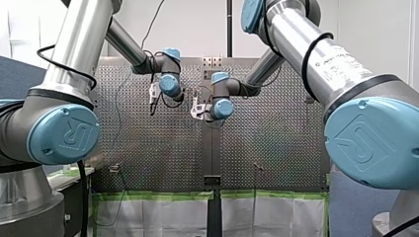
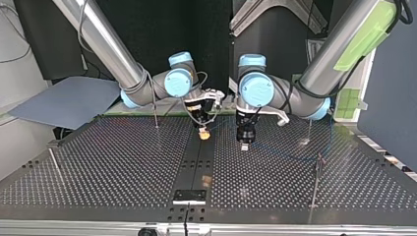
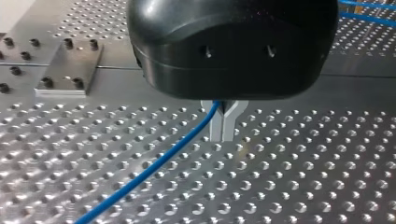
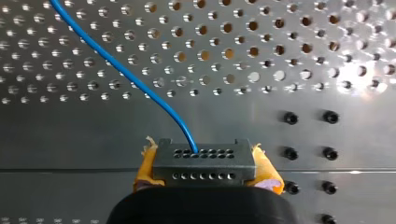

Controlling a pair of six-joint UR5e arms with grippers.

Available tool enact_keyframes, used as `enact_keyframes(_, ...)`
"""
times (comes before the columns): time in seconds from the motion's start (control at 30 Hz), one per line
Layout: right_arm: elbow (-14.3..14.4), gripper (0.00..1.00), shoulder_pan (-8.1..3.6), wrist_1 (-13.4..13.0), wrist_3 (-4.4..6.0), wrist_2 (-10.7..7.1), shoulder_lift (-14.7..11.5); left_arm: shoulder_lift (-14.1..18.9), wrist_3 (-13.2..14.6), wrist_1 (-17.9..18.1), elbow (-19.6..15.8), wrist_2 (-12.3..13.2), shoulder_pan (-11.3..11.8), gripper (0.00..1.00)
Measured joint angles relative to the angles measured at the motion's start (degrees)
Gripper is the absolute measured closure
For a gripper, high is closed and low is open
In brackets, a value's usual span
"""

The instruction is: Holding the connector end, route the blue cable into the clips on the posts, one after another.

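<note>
**Item:** blue cable (image 4: 116, 65) with a dark grey connector (image 4: 204, 161) at its end.

**Connector:** It is held crosswise between the yellow pads (image 4: 145, 167) of the right pincer (image 4: 205, 173), which is closed on it. Two rows of small holes are shown on its face. The cable is seen to leave the upper row and curve away over the perforated tabletop (image 4: 280, 46).

**Left pincer (image 3: 223, 134):** It has a black body and metal fingers (image 3: 215, 126). The fingers are brought together at their tips in a Y, and the cable is caught in the fork between them, so this pincer is closed around the cable. From the fork the cable is run out slantwise above the tabletop. Two further stretches of blue cable are seen beyond the pincer's body, at the edge of the left wrist view.

**Position:** In the top view both pincers are pointed downward near the middle of the tabletop, just beside each other. The right pincer is placed over the dark centre strip (image 2: 196, 157), and the left pincer over the panel at the view's right. Whether either tip touches the surface cannot be told.

**Posts:** Thin posts are set about the tabletop.
- One (image 2: 315, 183) is found near the front at the top view's right.
- One (image 2: 54, 161) is tilted at the view's left.
- One (image 2: 156, 110) is found further back, beside the right arm.

All are well apart from both pincers. Their clips are too small to be made out.
</note>
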Motion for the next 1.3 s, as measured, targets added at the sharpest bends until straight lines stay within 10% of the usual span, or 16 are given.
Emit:
enact_keyframes(0.37, 4.34, 1.0, -0.83, -3.9, 0.02, -0.04, 0.38, -2.01, -0.42, 1.0, 0.01, -0.16, -0.25, 1.0)
enact_keyframes(1.3, 5.09, 1.0, -2.77, -4.98, -0.13, 0.04, 3.7, -9.05, -7.78, 3.88, 0.0, 2.67, -3.47, 1.0)
